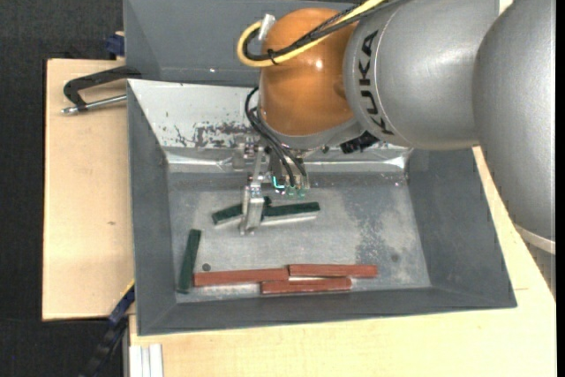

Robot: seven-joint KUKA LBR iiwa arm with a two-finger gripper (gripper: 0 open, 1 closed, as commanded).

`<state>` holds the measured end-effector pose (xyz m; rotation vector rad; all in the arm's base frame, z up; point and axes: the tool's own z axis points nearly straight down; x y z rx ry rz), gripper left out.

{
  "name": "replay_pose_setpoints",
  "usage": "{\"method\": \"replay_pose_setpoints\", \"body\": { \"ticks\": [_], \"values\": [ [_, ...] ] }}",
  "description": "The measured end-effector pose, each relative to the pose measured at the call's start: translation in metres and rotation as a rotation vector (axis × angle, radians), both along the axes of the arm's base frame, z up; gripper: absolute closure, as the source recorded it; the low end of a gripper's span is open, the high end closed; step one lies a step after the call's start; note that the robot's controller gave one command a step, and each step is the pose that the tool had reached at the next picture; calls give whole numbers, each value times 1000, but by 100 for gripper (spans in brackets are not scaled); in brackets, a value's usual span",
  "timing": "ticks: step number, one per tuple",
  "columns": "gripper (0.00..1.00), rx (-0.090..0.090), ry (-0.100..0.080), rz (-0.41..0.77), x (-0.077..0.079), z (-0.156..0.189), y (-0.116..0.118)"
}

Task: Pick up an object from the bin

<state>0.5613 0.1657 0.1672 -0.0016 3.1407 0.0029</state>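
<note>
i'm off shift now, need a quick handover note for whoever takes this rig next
Gripper: down in the middle of the bin, at a dark green stick lying flat on the floor. No grip can be confirmed.
Other things: a second green stick by the left wall and reddish-brown sticks along the near wall.
Done: the arm is lowered to the stick.
Left: secure one thing and lift it out.
</note>
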Motion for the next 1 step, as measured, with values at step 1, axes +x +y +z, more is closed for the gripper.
{"method": "replay_pose_setpoints", "body": {
  "ticks": [1],
  "values": [
    [100, 0, -2, -1, -5, -93, -35]
  ]
}}
